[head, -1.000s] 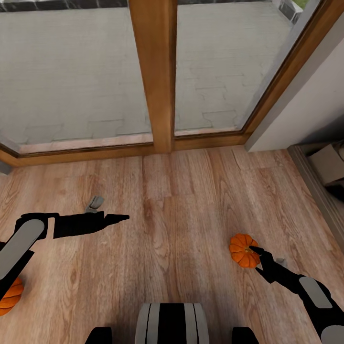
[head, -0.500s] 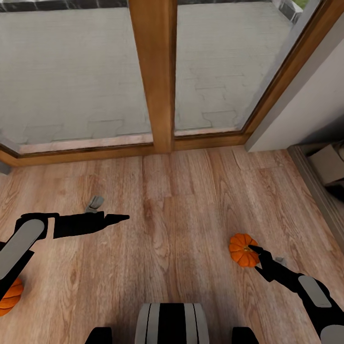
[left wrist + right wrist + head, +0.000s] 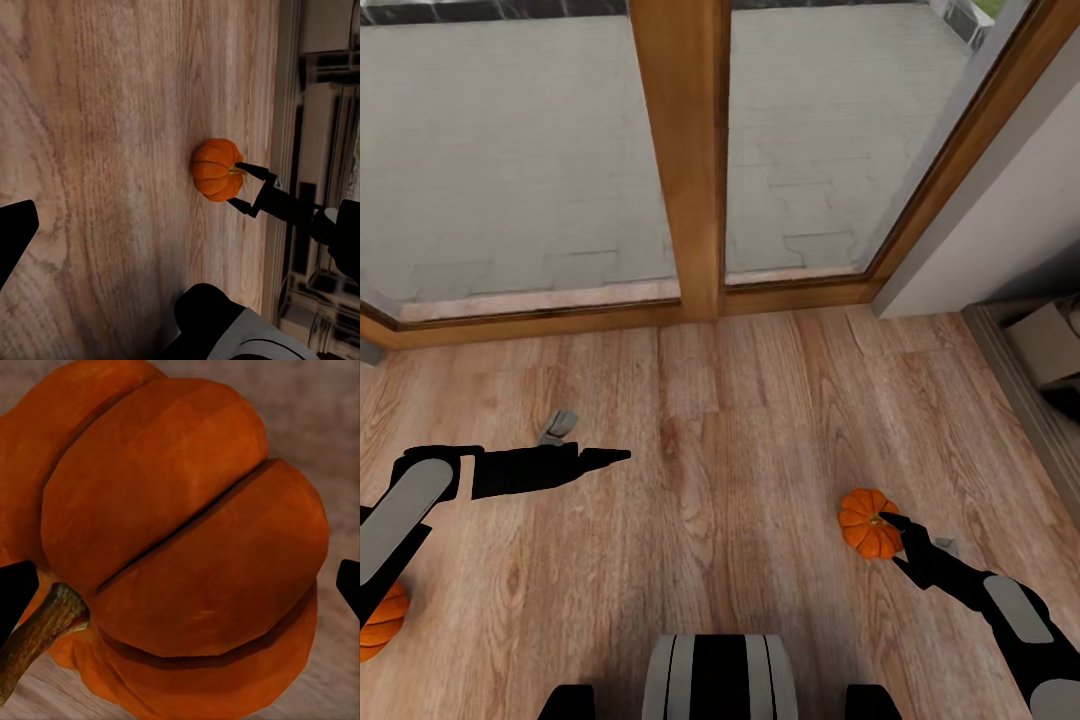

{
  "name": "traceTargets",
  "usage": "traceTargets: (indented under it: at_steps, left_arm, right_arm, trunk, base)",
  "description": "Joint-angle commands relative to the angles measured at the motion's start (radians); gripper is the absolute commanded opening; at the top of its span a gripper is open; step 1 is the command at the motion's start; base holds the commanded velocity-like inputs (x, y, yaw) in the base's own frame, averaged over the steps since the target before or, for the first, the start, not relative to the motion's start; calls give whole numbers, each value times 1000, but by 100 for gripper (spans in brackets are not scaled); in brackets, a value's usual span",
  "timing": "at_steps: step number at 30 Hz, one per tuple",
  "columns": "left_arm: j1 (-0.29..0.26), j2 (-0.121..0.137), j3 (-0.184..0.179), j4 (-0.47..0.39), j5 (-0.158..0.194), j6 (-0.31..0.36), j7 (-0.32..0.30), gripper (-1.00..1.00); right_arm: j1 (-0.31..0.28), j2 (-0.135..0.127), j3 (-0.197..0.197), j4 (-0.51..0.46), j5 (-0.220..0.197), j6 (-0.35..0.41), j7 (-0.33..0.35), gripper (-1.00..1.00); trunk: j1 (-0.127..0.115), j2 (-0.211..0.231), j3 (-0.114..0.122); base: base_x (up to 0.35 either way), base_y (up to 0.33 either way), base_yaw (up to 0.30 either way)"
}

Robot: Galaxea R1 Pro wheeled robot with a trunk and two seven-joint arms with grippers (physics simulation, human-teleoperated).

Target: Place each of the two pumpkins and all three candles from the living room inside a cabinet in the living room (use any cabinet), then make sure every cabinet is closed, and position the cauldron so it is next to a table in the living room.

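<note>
One orange pumpkin [image 3: 865, 522] lies on the wooden floor at the right, its stem turned toward my right gripper [image 3: 890, 540]. That gripper is open, with one fingertip over the pumpkin's top and the other low at its side. In the right wrist view the pumpkin [image 3: 180, 532] is very close, between the two black fingertips [image 3: 15, 592]. The left wrist view shows the same pumpkin [image 3: 216, 169] with the right gripper [image 3: 235, 183] straddling it. A second pumpkin [image 3: 380, 620] sits at the lower left, half hidden behind my left arm. My left gripper [image 3: 612, 456] hovers open over bare floor.
A glass door with a thick wooden post [image 3: 680, 160] runs across the far side. At the right are a white wall [image 3: 1000, 220] and a low ledge with a box [image 3: 1050, 340]. A small grey piece is part of the left gripper.
My right gripper and the pumpkin are in practically the same place as before. The left arm has not moved.
</note>
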Motion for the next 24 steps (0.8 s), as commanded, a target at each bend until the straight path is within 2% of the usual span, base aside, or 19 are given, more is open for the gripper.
traceTargets:
  at_steps: [1,7,8,24]
  left_arm:
    - [-1,0,-1,1,-10,1,-11,100]
    - [-1,0,-1,1,-10,1,-11,100]
    - [-1,0,-1,1,-10,1,-11,100]
    - [-1,0,-1,1,-10,1,-11,100]
  right_arm:
    - [0,1,-1,18,40,4,2,100]
    - [-1,1,-1,18,40,4,2,100]
    - [-1,1,-1,18,40,4,2,-100]
    - [-1,1,-1,18,40,4,2,-100]
  trunk:
    - [0,0,-1]
    - [0,0,-1]
    - [0,0,-1]
    - [0,0,-1]
  base:
    - [0,0,0]
    - [0,0,0]
    - [0,0,0]
    - [0,0,0]
